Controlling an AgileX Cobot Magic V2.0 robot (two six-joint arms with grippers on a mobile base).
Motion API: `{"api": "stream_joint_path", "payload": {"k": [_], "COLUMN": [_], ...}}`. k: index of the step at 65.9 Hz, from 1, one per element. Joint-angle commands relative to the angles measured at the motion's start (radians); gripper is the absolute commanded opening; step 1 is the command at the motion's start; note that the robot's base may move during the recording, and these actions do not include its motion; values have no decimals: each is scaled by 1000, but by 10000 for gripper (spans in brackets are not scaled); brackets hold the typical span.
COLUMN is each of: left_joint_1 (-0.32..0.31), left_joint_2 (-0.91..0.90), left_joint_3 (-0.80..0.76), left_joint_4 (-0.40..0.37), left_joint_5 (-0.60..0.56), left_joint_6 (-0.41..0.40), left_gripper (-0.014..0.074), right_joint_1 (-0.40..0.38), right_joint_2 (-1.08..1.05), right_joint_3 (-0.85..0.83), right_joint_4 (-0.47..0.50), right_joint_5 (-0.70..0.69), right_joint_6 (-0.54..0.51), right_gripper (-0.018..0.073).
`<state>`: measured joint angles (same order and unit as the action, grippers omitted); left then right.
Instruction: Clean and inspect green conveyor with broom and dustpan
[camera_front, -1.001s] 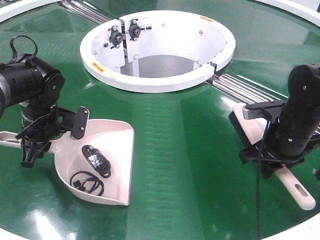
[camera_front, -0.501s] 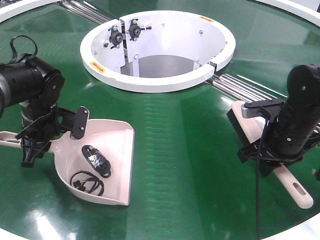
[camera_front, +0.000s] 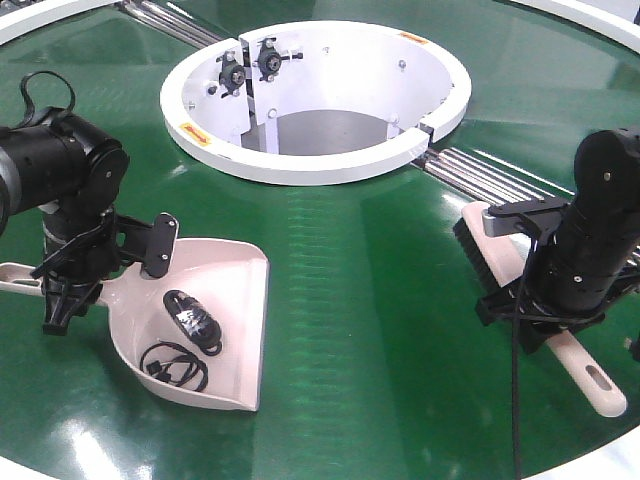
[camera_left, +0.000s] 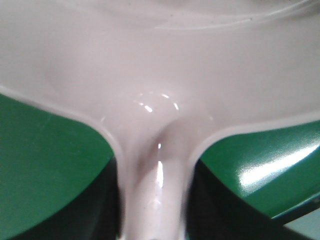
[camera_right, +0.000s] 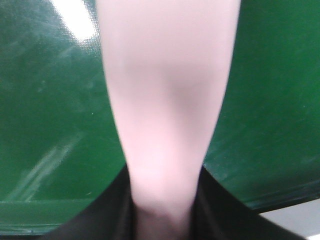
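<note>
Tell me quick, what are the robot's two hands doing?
Left gripper: closed, holding the dustpan handle.
Right gripper: closed, holding the broom handle.

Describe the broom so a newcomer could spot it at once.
From the white central ring on the green conveyor, look toward the right arm's side. The broom lies there in the right gripper: a narrow pale-pink brush with black bristles, unlike the wide scoop-shaped dustpan opposite.

Our left pincer, lower left, grips the dustpan; our right pincer, at right, grips the broom.
</note>
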<state>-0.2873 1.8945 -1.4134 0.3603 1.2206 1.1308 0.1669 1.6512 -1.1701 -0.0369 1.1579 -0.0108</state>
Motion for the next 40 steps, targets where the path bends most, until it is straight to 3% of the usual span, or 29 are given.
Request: {"api": "stream_joint_path", "payload": {"k": [1,27,40], "left_joint_1": [-6,-6,-6], "left_joint_2": [-49,-49,-48], "left_joint_3": [-26,-26,-26], "left_joint_4": [9,7,-49], "left_joint_5": [26,14,4], "left_joint_6": [-4,-5,-12], "left_gripper": [-6,-6,0], "right_joint_1": [-6,-6,-6], "right_joint_2": [-45,-45,-45], "right_joint_3": [-22,-22,-22], "right_joint_4": [-4,-4,-4], "right_joint_5": [-14,-14,-14], "right_joint_6": [-9,-9,-9], "right_gripper": [-4,-4,-4]}}
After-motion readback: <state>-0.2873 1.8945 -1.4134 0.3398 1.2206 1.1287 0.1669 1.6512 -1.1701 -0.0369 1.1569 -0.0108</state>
